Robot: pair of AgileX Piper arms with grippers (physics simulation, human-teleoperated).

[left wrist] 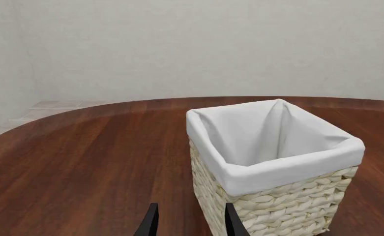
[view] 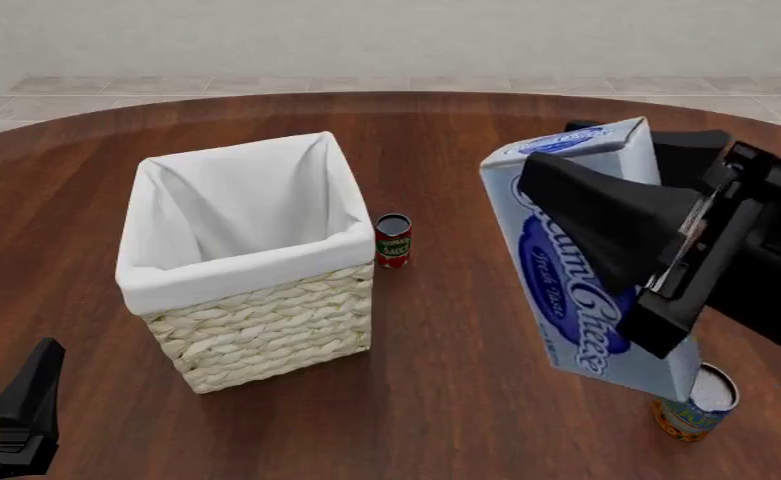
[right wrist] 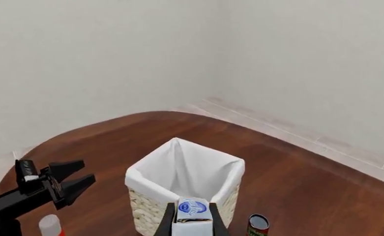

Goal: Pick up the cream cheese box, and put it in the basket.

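Box [view: 570, 280]: reads "Cream Cheese", right of basket [view: 265, 322], long axis steeply tilted.
Right end effector [view: 637, 255]: pinching box.
Left end effector [left wrist: 188, 222]: spread.

R arm [view: 764, 250] raised, jaws clamped; L gripper [left wrist: 188, 221] low, jaws apart.

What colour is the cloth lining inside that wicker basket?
Plain white, folded over the rim of the cream woven basket. The front view shows it best.

Simulated tabletop test room, not a furnished home or shop. A round dark wood table [view: 470, 400] stands in a bare space: plain off-white walls [right wrist: 100, 59] meet in a corner, with pale floor tiles [view: 363, 85] beyond the table's far edge. Flat, uniform surfaces mark a rendered scene.
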